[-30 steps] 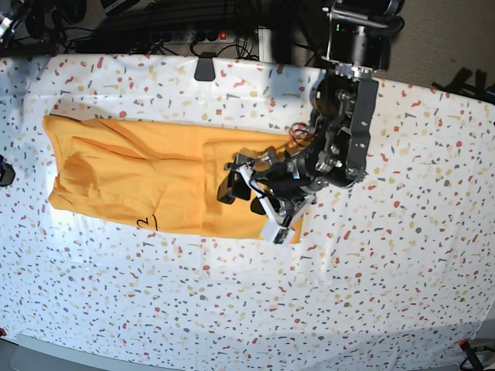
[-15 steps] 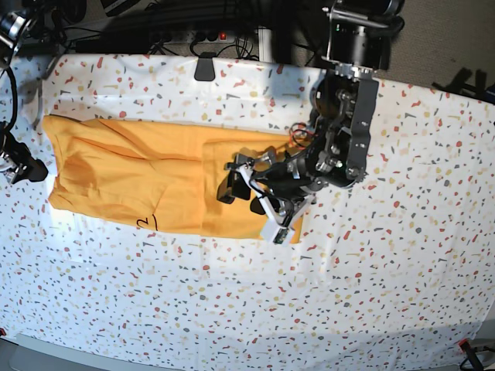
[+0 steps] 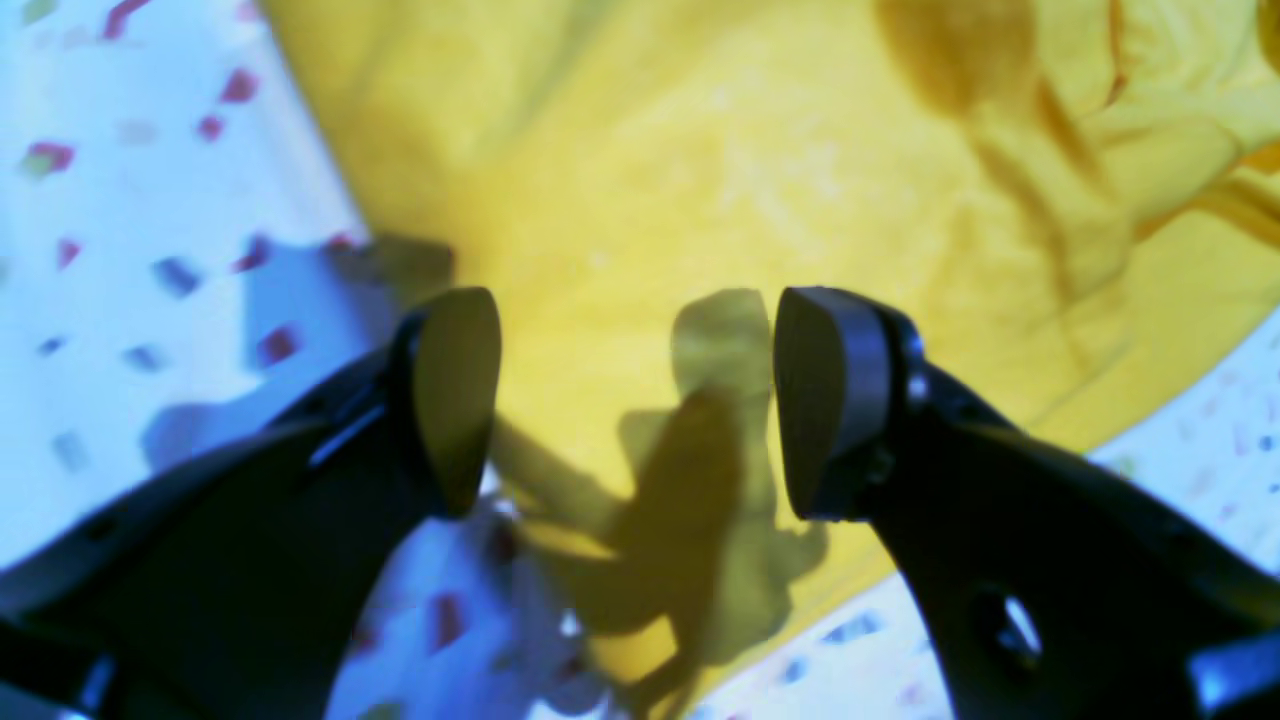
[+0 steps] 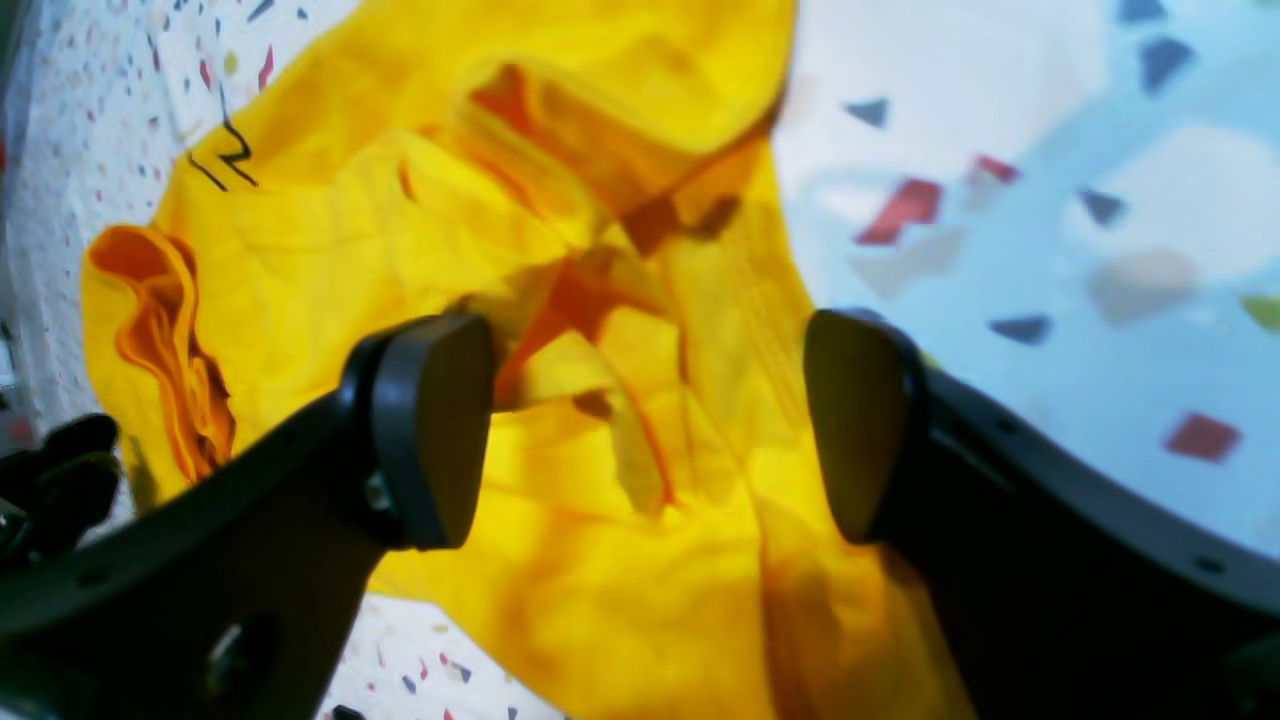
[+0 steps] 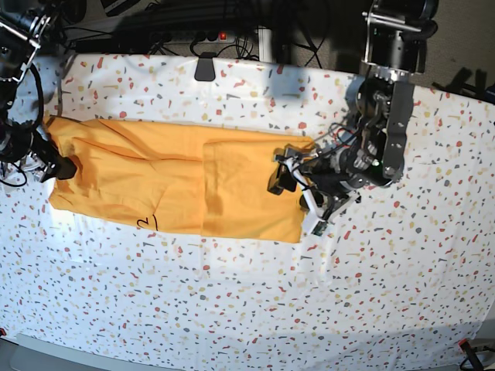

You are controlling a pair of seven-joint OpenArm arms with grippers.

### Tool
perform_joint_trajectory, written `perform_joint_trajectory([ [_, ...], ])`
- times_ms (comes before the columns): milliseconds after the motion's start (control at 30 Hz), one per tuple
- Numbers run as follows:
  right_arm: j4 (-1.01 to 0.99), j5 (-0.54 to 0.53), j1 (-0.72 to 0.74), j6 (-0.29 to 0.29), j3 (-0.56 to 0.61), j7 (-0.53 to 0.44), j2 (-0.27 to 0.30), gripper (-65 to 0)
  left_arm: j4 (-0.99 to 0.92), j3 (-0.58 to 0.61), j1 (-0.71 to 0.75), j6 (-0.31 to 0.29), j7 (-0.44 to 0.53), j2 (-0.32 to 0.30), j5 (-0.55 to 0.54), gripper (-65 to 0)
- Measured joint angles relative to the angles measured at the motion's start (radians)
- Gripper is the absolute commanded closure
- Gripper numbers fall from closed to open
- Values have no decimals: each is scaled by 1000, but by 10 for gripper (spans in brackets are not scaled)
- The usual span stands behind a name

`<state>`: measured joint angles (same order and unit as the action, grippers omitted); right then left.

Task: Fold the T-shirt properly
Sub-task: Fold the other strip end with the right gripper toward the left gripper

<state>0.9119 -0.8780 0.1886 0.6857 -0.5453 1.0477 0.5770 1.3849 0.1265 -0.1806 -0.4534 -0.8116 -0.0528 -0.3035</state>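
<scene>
Our left gripper [image 3: 635,400] had its jaws spread and empty over the T-shirt's [image 5: 178,182] edge, at centre right in the base view, likely placed to catch that end for a fold. Our right gripper [image 4: 650,430] was likewise spread over the bunched far end, at the frame's left. The shirt lay lengthwise on the speckled tablecloth [image 5: 255,309], both arms reaching low.

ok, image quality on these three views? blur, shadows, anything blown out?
Left wrist: soft all over; the left gripper throws a dark shadow on the T-shirt. Right wrist: right gripper blurred, near cloth soft, the lettering farther off sharper, tablecloth washed bluish. Base: sharp, evenly lit, slight glare at the shirt's lower left corner.
</scene>
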Motion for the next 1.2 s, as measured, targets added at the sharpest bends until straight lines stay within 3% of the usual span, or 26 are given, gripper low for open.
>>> perform_joint_trajectory([
  [233,7,-18,8,0,103,-30,-7,-469,0,0,1,1,0,-16,0,-417],
  [300,8,-18,10,0,103,-38,-19,-432,0,0,1,1,1,-16,-3,-417],
  [367,8,-18,10,0,103,-37,-29,-327,0,0,1,1,0,-17,-3,-417],
  [467,5,-15,11,1,109,-21,-42,-50,0,0,3,1,1,-17,-4,-417],
  [500,4,-15,14,3,110,-8,-45,0,0,0,3,1,0,-16,-3,-417],
  [633,-2,-13,66,4,113,58,-48,0,0,0,3,2,1,-17,-3,-417],
  [900,-1,-247,219,4,113,263,-61,0,0,0,3,2,0,-17,3,-417],
  [1033,-1,-349,295,6,113,359,-122,0,0,0,3,1,4,-17,2,-417],
  [1200,-1,-499,356,6,150,357,-206,0,0,0,3,1,4,-17,4,-417],
])
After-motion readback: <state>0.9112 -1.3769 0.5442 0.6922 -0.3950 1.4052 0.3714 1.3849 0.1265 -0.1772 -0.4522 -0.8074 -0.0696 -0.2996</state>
